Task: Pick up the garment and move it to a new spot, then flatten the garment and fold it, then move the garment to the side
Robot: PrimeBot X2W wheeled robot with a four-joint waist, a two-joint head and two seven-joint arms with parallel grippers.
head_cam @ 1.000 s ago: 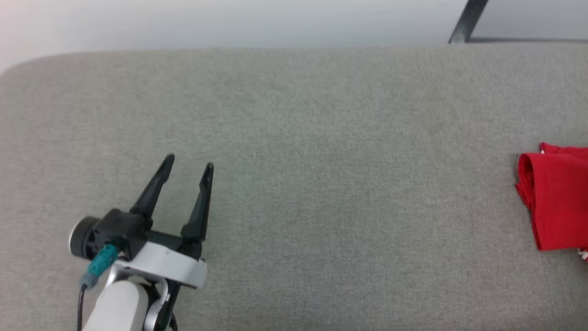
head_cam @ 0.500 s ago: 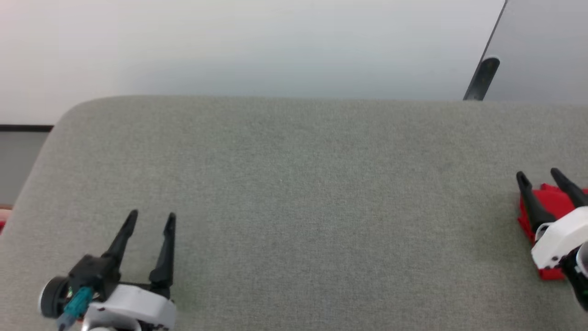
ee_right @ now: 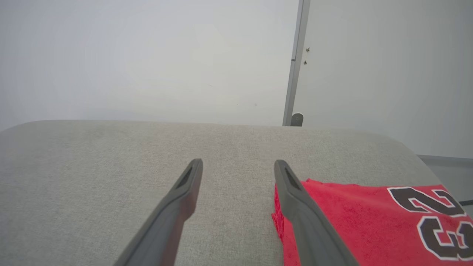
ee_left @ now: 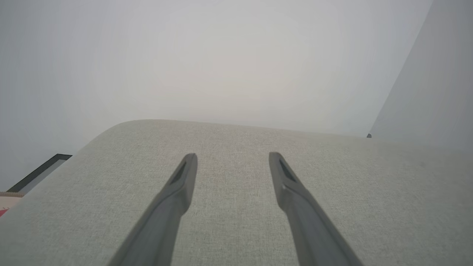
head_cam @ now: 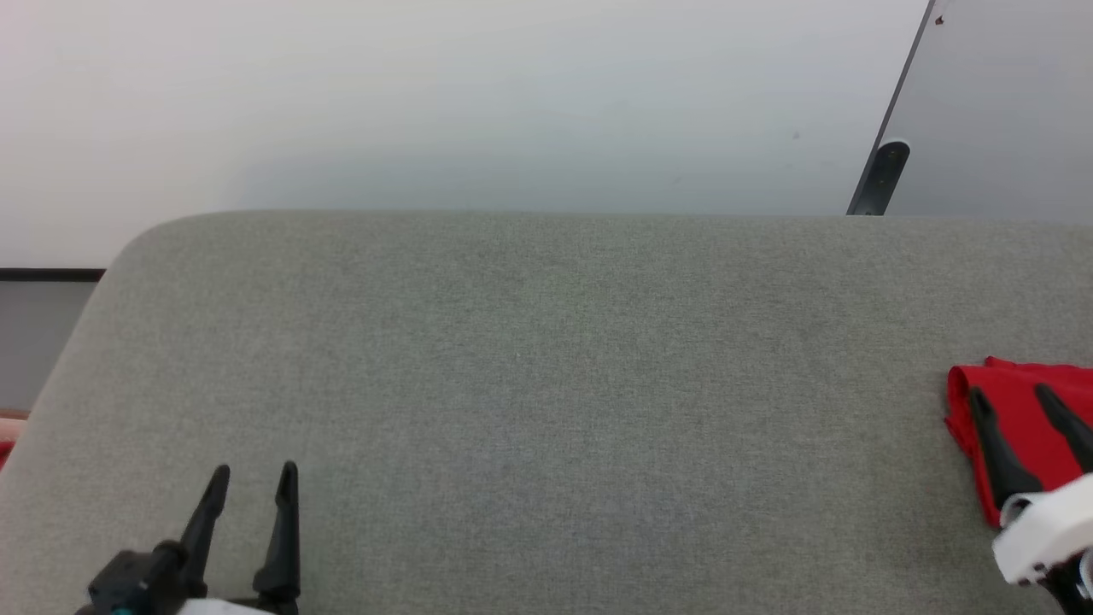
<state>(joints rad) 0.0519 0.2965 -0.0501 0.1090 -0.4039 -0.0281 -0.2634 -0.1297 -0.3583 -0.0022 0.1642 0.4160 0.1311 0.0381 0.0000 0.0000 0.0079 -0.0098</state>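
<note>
Table [head_cam: 546,384]: one, grey. Garment [head_cam: 1042,453]: one, red, folded, right edge. Two, released, empty: left end effector [head_cam: 254,468], right end effector [head_cam: 1009,391] by garment.

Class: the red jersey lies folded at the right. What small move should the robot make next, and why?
Probably draw the right gripper back, clear of the garment, fingers open. The garment lies folded at the grey surface's right side; the left gripper too is open and empty, so the task looks finished.
</note>
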